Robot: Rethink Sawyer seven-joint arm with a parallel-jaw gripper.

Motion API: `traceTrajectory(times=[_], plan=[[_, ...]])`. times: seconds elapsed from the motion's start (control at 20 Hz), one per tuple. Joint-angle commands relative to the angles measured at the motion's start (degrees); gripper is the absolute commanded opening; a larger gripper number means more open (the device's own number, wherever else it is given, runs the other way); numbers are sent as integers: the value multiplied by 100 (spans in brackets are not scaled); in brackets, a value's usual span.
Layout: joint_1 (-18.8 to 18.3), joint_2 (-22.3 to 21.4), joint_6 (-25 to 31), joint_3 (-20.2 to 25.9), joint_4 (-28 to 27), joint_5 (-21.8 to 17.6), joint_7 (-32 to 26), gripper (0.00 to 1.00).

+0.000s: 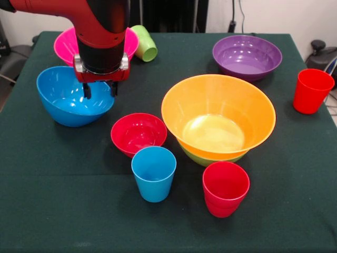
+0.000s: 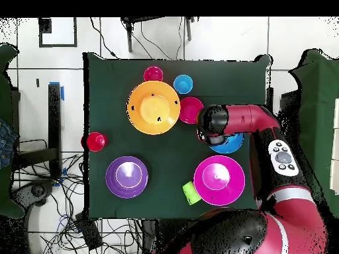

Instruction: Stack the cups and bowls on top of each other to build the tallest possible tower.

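Room first: I see open green cloth on the table (image 1: 47, 211) along the camera-side edge in the front view, and a bare strip between the purple bowl (image 1: 247, 56) and the orange bowl (image 1: 218, 117). One red cup (image 1: 313, 90) stands upright near the table's edge beside the purple bowl. The orange bowl sits nested in a lime green bowl (image 1: 205, 157), whose rim just peeks out beneath it. Crowded close in front of it I have the small red bowl (image 1: 138, 133), the sky blue cup (image 1: 154, 173) and the other red cup (image 1: 225, 188), all upright. The pink bowl (image 1: 67, 45) sits at the robot's side of the table, with the lime green cup (image 1: 144, 43) on its side just beside it. My arm reaches out over the blue bowl (image 1: 71, 96), wrist pointing straight down, gripper (image 1: 100, 89) hanging over the bowl's rim with its two short fingers apart and nothing between them.
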Motion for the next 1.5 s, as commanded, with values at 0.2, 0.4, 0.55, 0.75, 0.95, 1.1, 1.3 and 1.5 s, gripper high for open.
traceTrajectory(times=[0.2, 0.4, 0.55, 0.75, 0.95, 1.1, 1.3, 1.5], plan=[[99, 53, -177, 96, -79, -327, -634, 100], [115, 10, -49, 110, -127, -278, -663, 100], [108, -51, -2, 111, -95, -258, -686, 100], [131, -91, 86, 119, -104, -235, -712, 100], [125, -106, 148, 159, -125, -206, -777, 100], [115, -96, 112, 163, -113, -207, -762, 100], [83, -47, -3, 160, -86, -241, -748, 100], [81, -46, -9, 165, -83, -239, -747, 100]])
